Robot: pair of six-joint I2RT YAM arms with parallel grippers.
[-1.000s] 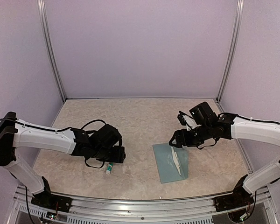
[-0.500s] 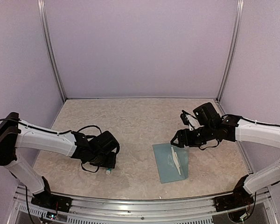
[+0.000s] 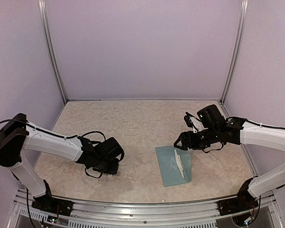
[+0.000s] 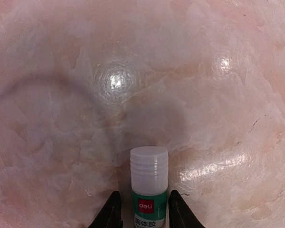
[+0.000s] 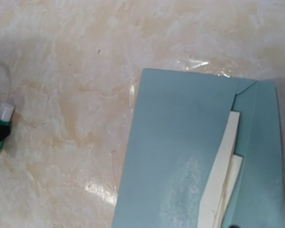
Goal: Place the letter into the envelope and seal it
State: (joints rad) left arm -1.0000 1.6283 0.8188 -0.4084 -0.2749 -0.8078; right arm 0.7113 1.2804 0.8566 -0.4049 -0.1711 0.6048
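The teal envelope (image 3: 173, 165) (image 5: 180, 156) lies flat at the right front, its flap folded open. A strip of the off-white letter (image 3: 180, 164) (image 5: 223, 175) shows at its opening, the rest tucked inside. My right gripper (image 3: 182, 144) hovers open over the envelope's far edge, holding nothing; its fingers barely show in its wrist view. My left gripper (image 3: 110, 170) (image 4: 143, 213) is low at the left front, its fingers either side of a white-and-green glue stick (image 4: 149, 185) (image 5: 2, 116) lying on the table. A slim dark gap remains at the left finger.
The marbled tabletop (image 3: 137, 128) is walled by purple panels at the back and sides, with metal posts (image 3: 52, 52) in the far corners. A metal rail (image 3: 142, 209) runs along the near edge between the arm bases.
My left gripper has come down over the glue stick and its jaws have narrowed around it. The right gripper has stayed almost still above the envelope.
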